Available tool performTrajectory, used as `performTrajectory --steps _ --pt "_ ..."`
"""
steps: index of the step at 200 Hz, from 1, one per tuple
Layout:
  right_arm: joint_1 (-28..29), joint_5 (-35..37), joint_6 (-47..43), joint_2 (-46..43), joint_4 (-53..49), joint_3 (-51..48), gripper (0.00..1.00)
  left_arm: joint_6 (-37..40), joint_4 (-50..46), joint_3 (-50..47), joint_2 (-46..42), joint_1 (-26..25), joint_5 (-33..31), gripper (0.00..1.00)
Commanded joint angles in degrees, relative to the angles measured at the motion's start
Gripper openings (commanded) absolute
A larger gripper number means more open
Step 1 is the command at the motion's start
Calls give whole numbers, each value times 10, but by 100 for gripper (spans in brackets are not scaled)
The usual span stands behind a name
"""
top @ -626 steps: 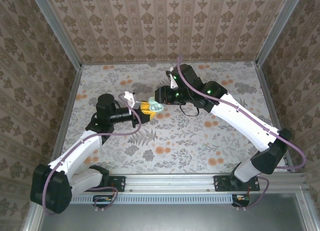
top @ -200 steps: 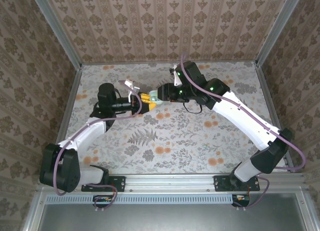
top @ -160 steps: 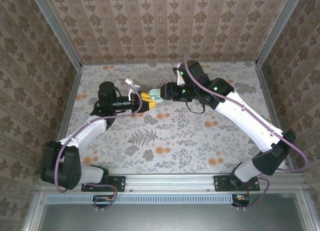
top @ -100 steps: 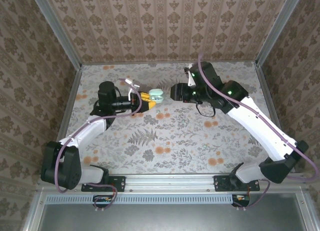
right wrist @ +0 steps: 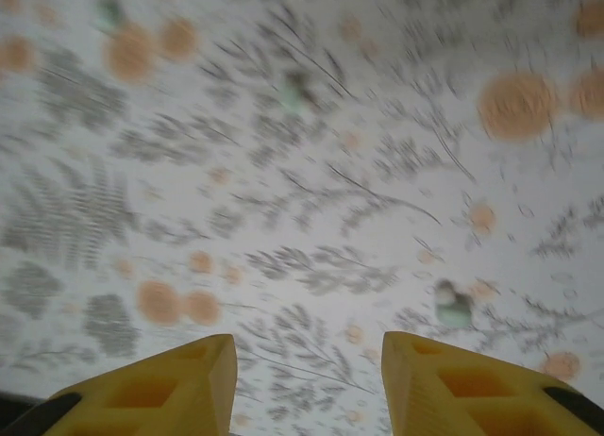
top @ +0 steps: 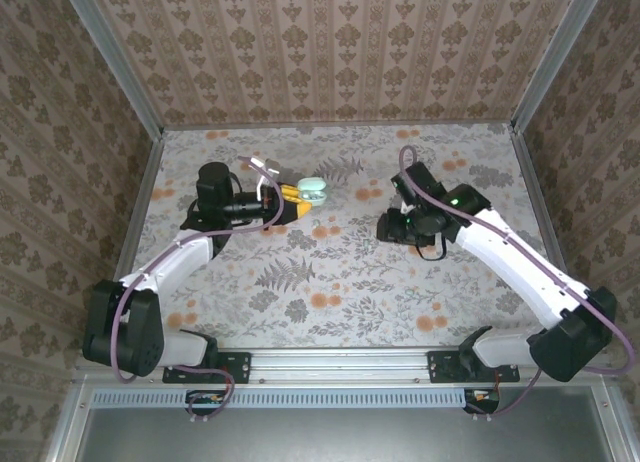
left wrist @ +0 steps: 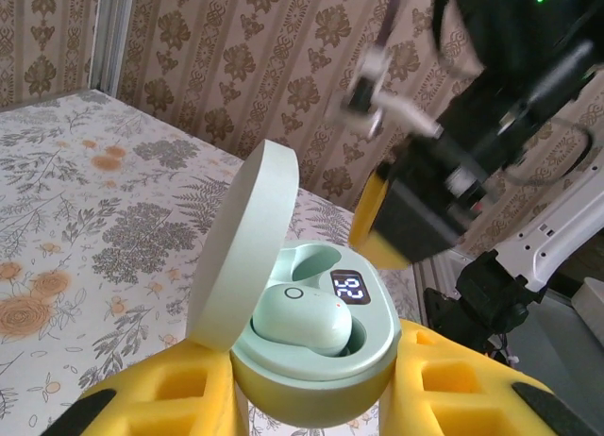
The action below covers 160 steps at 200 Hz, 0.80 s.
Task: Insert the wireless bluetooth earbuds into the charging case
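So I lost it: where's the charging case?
Top view, left of centre: the charging case sits open, clamped in the left gripper, apart from the right gripper.

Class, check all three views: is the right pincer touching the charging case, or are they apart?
Apart. In the top external view, bare floral tabletop separates the right pincer from the charging case.

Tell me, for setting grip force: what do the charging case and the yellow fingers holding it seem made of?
The charging case: smooth satin mint plastic, judging by its even sheen. The yellow fingers: probably moulded or printed plastic, matte, with recessed pockets.
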Motion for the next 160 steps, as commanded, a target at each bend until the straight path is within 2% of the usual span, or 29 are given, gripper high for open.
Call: performTrajectory --steps 1,40,88,122,160 --pt "-13 -22 30 -9 37 -64 42 13 -5 22 -5 5 12 2" --pt "-28 -37 73 -39 114 -176 39 27 -25 23 -11 8 11 2" --pt "-48 -50 63 -23 119 -214 39 27 -26 22 -14 8 10 2" --pt "-45 -85 116 -44 184 -276 37 38 -37 18 -20 9 4 2" --pt "-30 -83 143 -45 210 -302 36 37 -39 22 -19 9 3 2"
